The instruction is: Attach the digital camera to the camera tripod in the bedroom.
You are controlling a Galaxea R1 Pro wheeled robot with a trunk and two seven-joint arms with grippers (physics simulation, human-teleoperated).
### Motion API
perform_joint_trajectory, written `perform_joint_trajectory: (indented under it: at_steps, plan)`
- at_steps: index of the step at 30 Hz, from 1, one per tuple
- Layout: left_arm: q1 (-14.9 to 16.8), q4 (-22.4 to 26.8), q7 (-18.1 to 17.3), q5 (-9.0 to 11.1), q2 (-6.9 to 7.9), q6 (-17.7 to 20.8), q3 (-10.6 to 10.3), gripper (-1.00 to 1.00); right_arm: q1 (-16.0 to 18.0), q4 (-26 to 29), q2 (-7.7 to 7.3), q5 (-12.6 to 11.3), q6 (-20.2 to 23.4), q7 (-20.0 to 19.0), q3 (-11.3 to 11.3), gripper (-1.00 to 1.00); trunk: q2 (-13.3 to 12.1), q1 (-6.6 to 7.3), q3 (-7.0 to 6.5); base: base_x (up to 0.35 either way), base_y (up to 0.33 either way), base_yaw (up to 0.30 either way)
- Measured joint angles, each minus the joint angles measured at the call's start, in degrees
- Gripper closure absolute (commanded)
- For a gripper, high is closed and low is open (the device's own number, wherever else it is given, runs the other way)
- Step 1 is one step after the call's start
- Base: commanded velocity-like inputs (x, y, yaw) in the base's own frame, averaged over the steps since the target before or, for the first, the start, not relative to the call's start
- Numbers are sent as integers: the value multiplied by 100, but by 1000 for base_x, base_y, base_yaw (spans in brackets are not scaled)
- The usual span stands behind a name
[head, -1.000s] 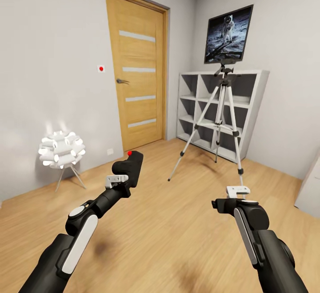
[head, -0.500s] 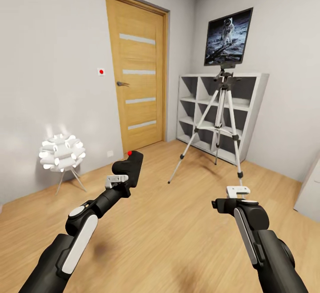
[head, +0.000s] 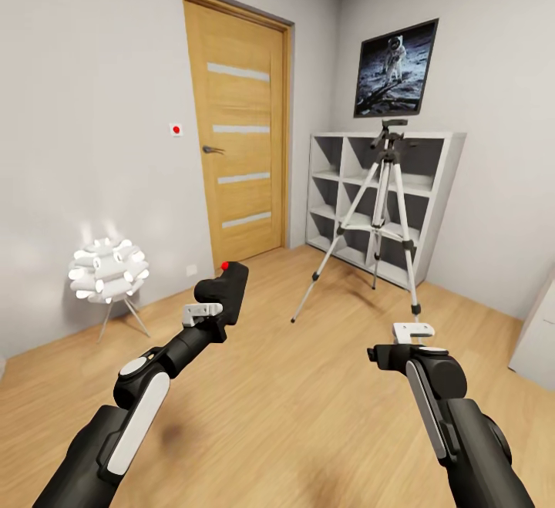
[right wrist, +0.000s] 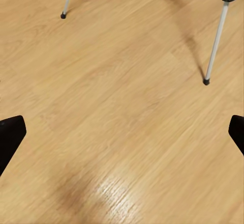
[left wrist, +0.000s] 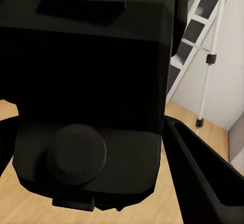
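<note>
Left gripper (head: 220, 315) clamped digital camera (head: 223, 288), held up front-left. Right gripper (right wrist: 122, 132) spread wide, empty, above wood floor (head: 308, 385). Camera tripod (head: 381, 215) stood ahead by grey shelf (head: 447, 184).

Both arms are glossy black with rounded joints. Each forearm carries a long white strip along its top, and the left arm (head: 142, 400) has a round white cap at one joint. A small white bracket sits behind the right gripper (head: 414, 332) and the left gripper (head: 202, 313).
</note>
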State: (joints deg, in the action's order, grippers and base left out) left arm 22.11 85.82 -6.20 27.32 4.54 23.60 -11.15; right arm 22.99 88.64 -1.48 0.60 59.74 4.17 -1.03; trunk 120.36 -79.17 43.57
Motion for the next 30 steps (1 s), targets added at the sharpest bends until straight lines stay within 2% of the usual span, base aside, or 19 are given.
perform_joint_trajectory:
  at_steps: [11, 16, 30]
  plan:
    - [0, -25, 0, 23, -2, 7, 0, 100, 0, -6, 0, 14, 0, 17, 8, -100, -441, 242, -197, 0, 0, 0]
    - [0, -452, -3, 15, -21, 3, 23, 100, 0, -72, 0, 11, 0, 21, 11, -100, -642, 351, -287, 0, 0, 0]
    - [0, -612, -24, 69, -7, 2, 17, 100, 0, -88, 0, -22, 0, 41, 11, -100, -1203, 659, -539, 0, 0, 0]
